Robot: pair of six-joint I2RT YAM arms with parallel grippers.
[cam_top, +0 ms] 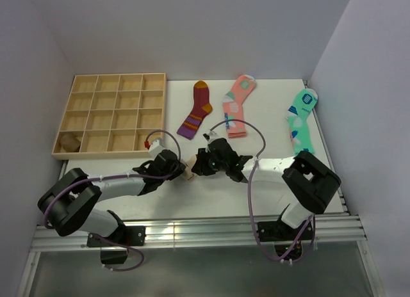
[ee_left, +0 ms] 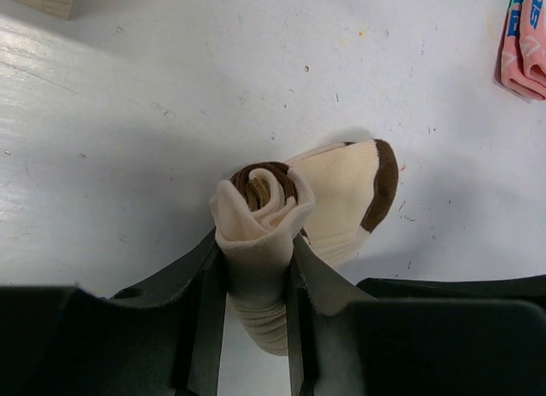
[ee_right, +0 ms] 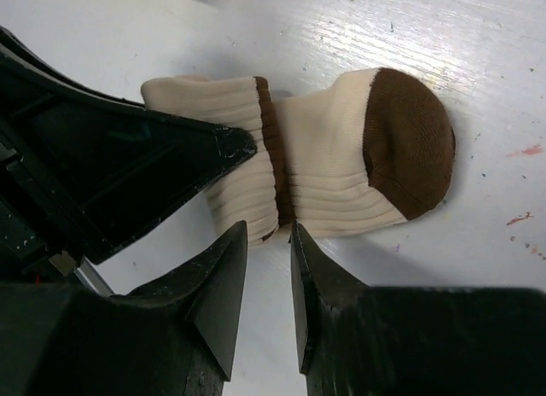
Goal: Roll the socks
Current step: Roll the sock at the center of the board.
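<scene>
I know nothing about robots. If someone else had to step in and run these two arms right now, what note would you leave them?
Left gripper: shut on the rolled part of the beige sock.
Right gripper: jaws narrowly apart and empty, tips just beside the sock's brown band.
Done: the sock is rolled partway. I cannot tell whether the dark centre of the roll is a second sock.
Left: the toe end lies flat and unrolled on the table; finish the roll.
</scene>
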